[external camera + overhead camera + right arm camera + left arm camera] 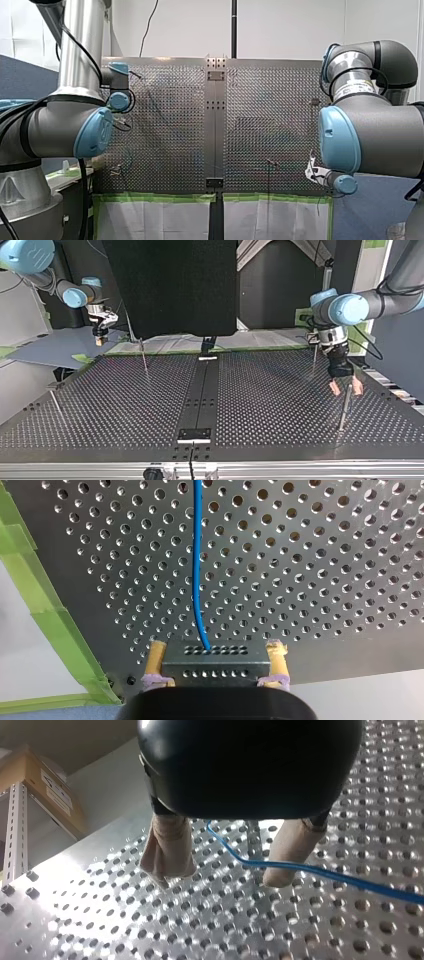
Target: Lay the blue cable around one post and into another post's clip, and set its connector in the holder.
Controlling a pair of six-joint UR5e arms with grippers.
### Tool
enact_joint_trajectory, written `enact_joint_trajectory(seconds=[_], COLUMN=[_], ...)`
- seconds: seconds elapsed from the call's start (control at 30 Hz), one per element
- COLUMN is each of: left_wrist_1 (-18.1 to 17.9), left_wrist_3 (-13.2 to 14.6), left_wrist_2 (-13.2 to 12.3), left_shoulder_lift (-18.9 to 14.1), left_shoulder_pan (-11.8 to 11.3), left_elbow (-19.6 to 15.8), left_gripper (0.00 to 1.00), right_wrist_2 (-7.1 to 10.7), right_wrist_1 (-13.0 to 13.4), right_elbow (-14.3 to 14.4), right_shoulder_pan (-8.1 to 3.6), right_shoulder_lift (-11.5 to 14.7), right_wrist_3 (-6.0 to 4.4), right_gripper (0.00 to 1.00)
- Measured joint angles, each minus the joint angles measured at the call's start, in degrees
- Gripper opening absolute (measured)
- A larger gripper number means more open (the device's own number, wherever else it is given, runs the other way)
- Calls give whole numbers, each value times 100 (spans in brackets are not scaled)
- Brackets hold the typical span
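In the right wrist view my right gripper [215, 649] is shut on a perforated metal connector block [215, 667], with a yellow pad on each side of it. The blue cable [196, 555] leaves the block and runs straight ahead over the perforated plate. In the top view that gripper [100, 337] hangs above the table's far left corner. My left gripper [217, 880] is open, its beige pads [167, 851] wide apart. The blue cable [310, 871] passes between them and across one pad. In the top view it [345, 387] hovers low beside a thin post [344, 407].
More thin posts stand on the plate in the top view: far left of centre [143, 357], near left [55, 400], far right [314, 360]. Two small fittings [195, 435] [207, 358] sit on the dark centre strip. Green tape [47, 610] lines the plate's edge.
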State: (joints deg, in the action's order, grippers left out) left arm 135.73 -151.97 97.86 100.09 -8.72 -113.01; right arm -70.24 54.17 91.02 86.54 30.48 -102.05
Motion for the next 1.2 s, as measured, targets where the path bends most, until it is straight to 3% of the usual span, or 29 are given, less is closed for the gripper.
enact_joint_trajectory(seconds=[0.4,0.63,0.93,1.2], left_wrist_1=[232,272,271,271], left_wrist_3=[182,215,228,256], left_wrist_2=[71,59,-39,-52], left_shoulder_lift=[563,681,685,686], left_shoulder_pan=[-17,-45,-22,15], left_elbow=[452,542,547,547], left_gripper=[100,100,100,100], right_wrist_2=[-1,-24,-75,-260], right_wrist_1=[-1,-142,-601,-947], right_elbow=[0,-39,-41,139], right_shoulder_pan=[-1,-11,60,178], right_shoulder_lift=[-1,42,460,919], right_wrist_3=[13,199,360,392], right_gripper=[2,2,2,2])
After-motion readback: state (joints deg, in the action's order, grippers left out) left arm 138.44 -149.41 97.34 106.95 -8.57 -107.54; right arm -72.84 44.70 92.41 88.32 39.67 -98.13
